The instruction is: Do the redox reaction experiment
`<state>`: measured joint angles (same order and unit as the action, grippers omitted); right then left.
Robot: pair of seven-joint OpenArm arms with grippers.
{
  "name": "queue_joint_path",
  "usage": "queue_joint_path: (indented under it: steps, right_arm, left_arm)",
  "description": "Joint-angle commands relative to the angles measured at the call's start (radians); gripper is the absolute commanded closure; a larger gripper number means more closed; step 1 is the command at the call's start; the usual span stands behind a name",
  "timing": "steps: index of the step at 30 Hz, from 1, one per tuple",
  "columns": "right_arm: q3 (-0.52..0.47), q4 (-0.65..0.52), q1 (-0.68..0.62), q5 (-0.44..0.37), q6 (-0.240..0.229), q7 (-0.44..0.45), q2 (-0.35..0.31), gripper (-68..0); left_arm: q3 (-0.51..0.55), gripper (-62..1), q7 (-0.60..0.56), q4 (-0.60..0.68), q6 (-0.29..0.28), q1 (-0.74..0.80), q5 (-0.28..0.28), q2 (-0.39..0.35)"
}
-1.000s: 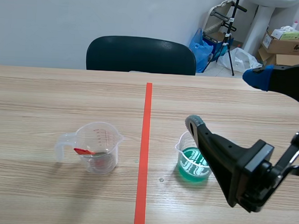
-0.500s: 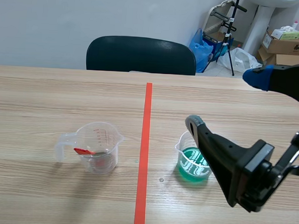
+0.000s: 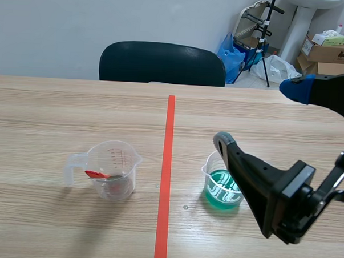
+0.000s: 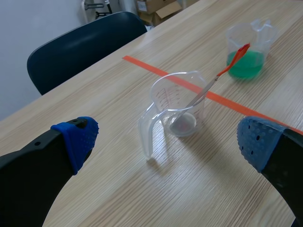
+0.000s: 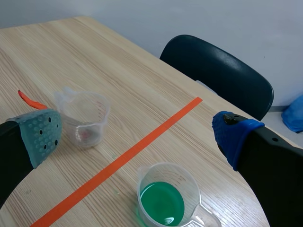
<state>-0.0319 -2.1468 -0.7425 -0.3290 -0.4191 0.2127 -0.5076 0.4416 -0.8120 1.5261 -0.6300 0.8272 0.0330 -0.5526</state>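
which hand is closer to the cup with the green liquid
Right. The right hand is open with the green cup just ahead of it; the left hand is open by the clear spoon cup, across the tape line.

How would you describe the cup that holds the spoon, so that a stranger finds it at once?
On the wooden table, an orange-red tape line runs away from the robot. On the robot's left of it stands a clear measuring cup. Unlike the other cup, which holds green liquid, it has a red-handled spoon leaning inside.
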Motion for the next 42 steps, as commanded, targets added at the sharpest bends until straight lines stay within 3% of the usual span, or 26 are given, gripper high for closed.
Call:
queue_joint_path:
  steps: [1,11,20,30,36,42]
  right_arm:
    - [-0.006,-0.003,0.014,-0.011,0.001,0.019,-0.01,-67.9]
    - [-0.006,-0.003,0.014,-0.011,0.001,0.019,-0.01,-67.9]
    - [-0.006,-0.003,0.014,-0.011,0.001,0.019,-0.01,-67.9]
    - [-0.006,-0.003,0.014,-0.011,0.001,0.019,-0.01,-67.9]
    - [-0.006,-0.003,0.014,-0.011,0.001,0.019,-0.01,-67.9]
    - [-0.006,-0.003,0.014,-0.011,0.001,0.019,-0.01,-67.9]
  left_arm:
    - [0.008,-62.3,-0.003,0.034,0.002,0.01,-0.013,0.023]
    - [0.008,-62.3,0.104,0.121,0.003,0.01,-0.006,0.096]
    - [0.008,-62.3,0.106,0.157,0.006,0.026,0.046,0.168]
    - [0.011,-62.3,0.13,0.212,0.006,0.043,0.047,0.211]
    - [0.011,-62.3,0.135,0.252,0.006,0.044,0.144,0.285]
    - [0.011,-62.3,0.135,0.291,0.006,0.068,0.156,0.331]
